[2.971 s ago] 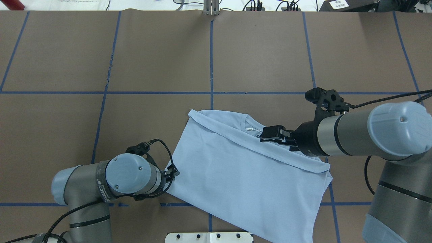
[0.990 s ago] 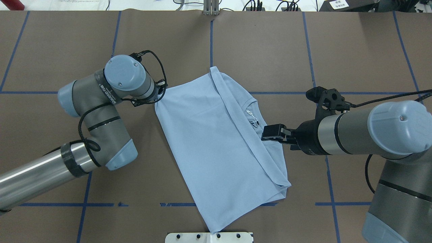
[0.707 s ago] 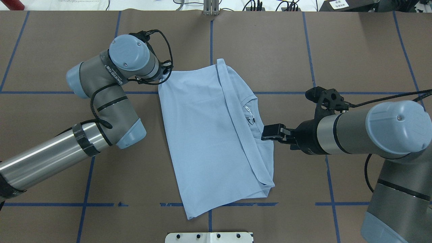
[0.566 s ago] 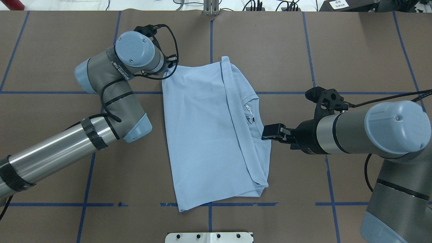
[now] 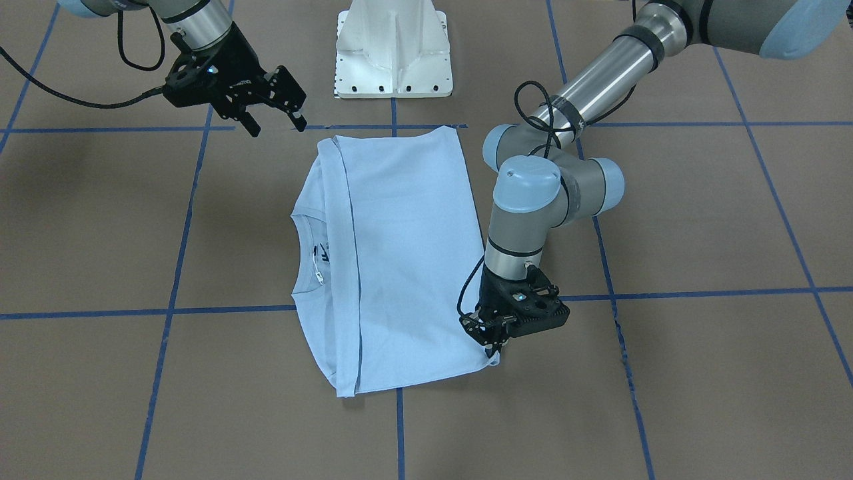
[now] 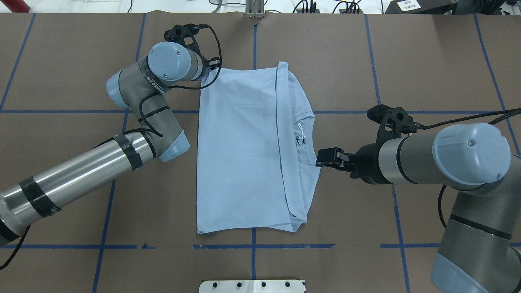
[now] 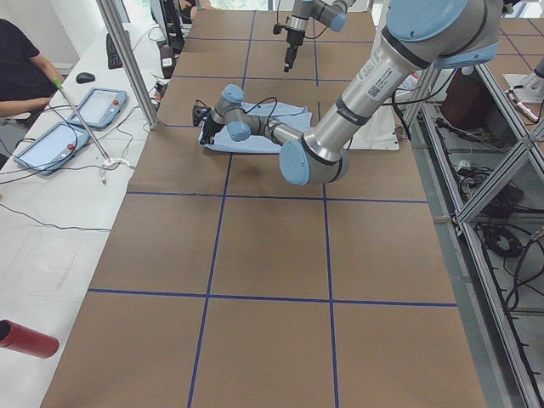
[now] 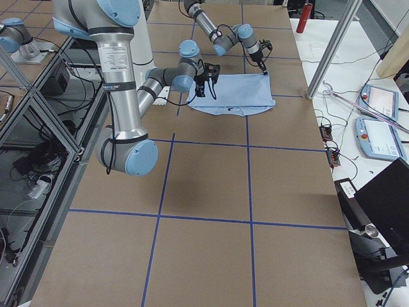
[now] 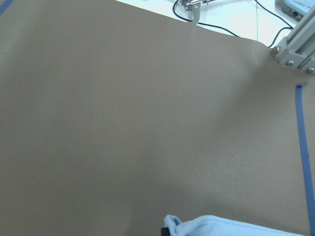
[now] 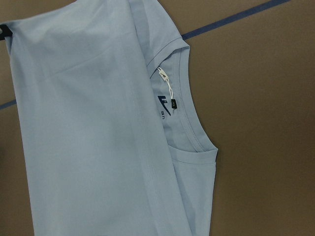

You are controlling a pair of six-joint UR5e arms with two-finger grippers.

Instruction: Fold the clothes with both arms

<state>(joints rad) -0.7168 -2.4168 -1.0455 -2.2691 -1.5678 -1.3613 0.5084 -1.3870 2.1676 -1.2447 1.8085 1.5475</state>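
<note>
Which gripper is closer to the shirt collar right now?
Right. The right gripper hangs open above the table on the collar side of the T-shirt; the left gripper is across the shirt, shut on its far corner.

Left arm (image 6: 81, 179) reaching forward, wrist pointing down; left gripper (image 5: 494, 341) low, jaws clamped on T-shirt (image 5: 400, 233) corner. Right gripper (image 5: 276, 124) aloft, jaws apart.
</note>
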